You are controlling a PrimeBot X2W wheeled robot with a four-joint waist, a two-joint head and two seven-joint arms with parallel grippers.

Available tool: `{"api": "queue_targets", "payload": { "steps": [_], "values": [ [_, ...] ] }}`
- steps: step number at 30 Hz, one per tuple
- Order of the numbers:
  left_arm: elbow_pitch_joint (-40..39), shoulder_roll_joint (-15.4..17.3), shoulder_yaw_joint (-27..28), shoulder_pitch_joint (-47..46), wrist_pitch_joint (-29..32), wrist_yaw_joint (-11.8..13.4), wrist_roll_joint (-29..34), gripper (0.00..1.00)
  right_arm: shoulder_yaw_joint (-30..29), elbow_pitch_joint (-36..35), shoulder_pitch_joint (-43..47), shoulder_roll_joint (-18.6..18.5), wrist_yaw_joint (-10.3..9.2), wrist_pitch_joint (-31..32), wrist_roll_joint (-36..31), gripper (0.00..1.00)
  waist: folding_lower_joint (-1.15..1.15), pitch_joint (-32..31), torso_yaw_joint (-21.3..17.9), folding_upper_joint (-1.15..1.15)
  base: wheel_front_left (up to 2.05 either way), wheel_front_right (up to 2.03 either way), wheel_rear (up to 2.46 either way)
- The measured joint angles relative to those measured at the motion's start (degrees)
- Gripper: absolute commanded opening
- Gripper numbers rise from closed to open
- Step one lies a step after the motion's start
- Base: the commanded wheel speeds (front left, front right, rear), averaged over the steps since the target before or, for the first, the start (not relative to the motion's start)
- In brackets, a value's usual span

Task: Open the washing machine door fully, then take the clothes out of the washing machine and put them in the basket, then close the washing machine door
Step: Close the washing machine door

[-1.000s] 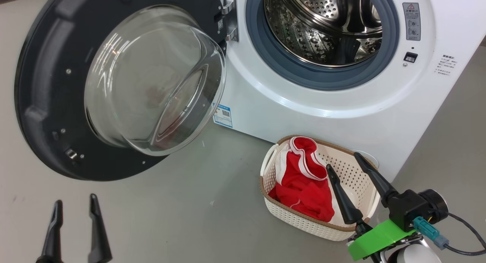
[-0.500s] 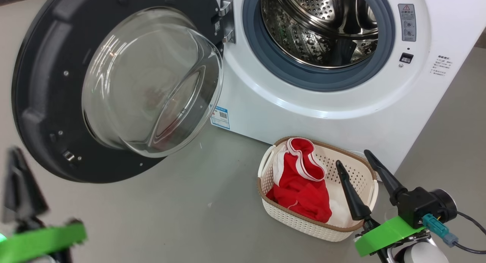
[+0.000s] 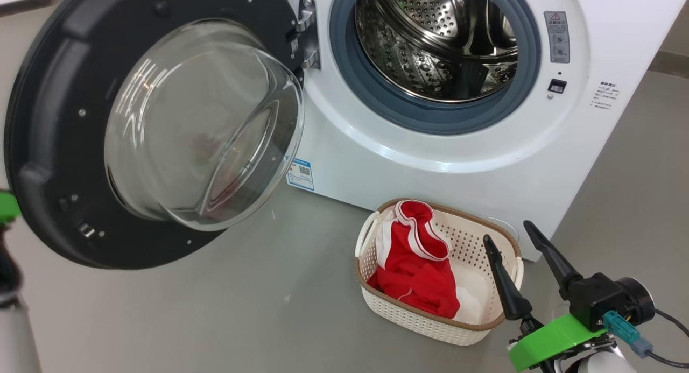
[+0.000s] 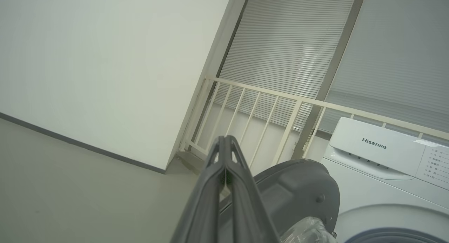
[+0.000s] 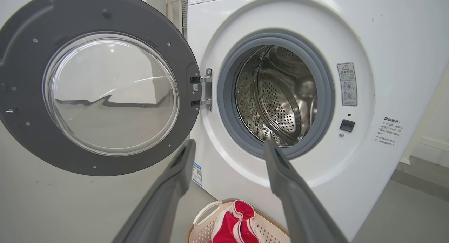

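Your washing machine door stands wide open on its hinge, to the left of the washing machine. Its glass bowl bulges toward the head camera, and the steel drum is exposed inside the grey rubber ring. The clothes, red with white trim, lie heaped in the left half of the basket, which sits on the grey floor close in front of the machine's lower front panel. Your right gripper hangs low at the right, by the basket's right end, with its two dark fingers spread wide and holding nothing. In the right wrist view they frame the lower edge of the drum opening. Your left gripper, seen in its own wrist view, has both fingers pressed together with nothing between them. They point up past the door's dark inner side toward a pale wall, a cream railing and slatted blinds.
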Motion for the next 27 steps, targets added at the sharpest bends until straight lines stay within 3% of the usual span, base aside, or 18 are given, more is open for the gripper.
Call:
{"api": "queue_targets", "payload": {
  "steps": [6, 13, 20, 27],
  "values": [
    [14.28, 1.67, 2.97, -11.24, 8.79, -0.19, -7.33, 0.00, -0.22, -0.05, 0.69, 0.01, 0.00, 0.55, -0.16, 1.00, 0.00, 0.14, -0.90, 0.00, 0.00, 0.00, 0.00],
    [27.67, 3.85, 7.42, -18.87, 19.80, 2.67, -14.23, 0.00, 0.26, -0.53, 0.68, -0.32, 0.00, 1.96, -0.16, 1.00, 0.00, 0.87, -2.28, 0.00, 0.00, 0.00, 0.00],
    [34.07, 5.56, 9.87, -21.59, 25.60, 3.59, -18.26, 0.00, 1.07, -1.19, 0.64, -1.53, 0.00, 2.87, -0.13, 1.00, 0.00, 1.54, -3.64, 0.00, 0.00, 0.00, 0.00],
    [37.23, 7.08, 10.61, -21.90, 29.99, 1.07, -20.19, 0.00, 1.76, -1.46, 0.62, -2.20, 0.00, 3.10, 0.13, 1.00, 0.00, 1.77, -5.15, 0.00, 0.00, 0.00, 0.00]
  ]
}}
